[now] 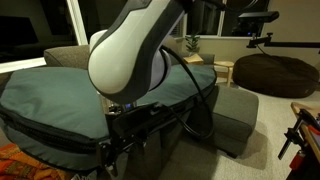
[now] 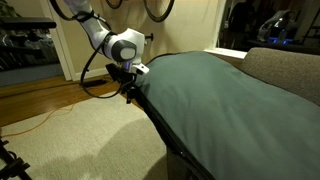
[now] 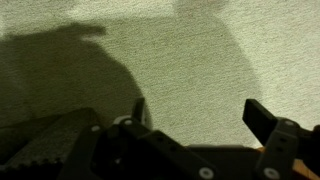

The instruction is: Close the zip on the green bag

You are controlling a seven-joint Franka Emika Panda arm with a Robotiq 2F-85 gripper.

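The green bag [image 1: 60, 90] [image 2: 220, 95] is a wide teal fabric case lying flat on the sofa. Its zip [image 2: 165, 135] is a dark band round the side edge, also seen along the bag's front edge [image 1: 50, 135]. In an exterior view my gripper [image 2: 128, 90] hangs at the bag's near corner, just beside the zip's end. In the wrist view the gripper [image 3: 200, 118] is open over pale carpet, and nothing lies between its fingers [image 3: 262, 120]. A dark ribbed strip [image 3: 45, 150] shows at the lower left of that view; what it is I cannot tell.
The grey sofa [image 1: 235, 115] carries the bag. A dark brown beanbag [image 1: 275, 72] sits at the back. An orange cable [image 2: 40, 122] crosses the wooden floor, and pale carpet [image 2: 90, 150] lies in front of the sofa. The arm [image 1: 130, 55] hides the bag's middle.
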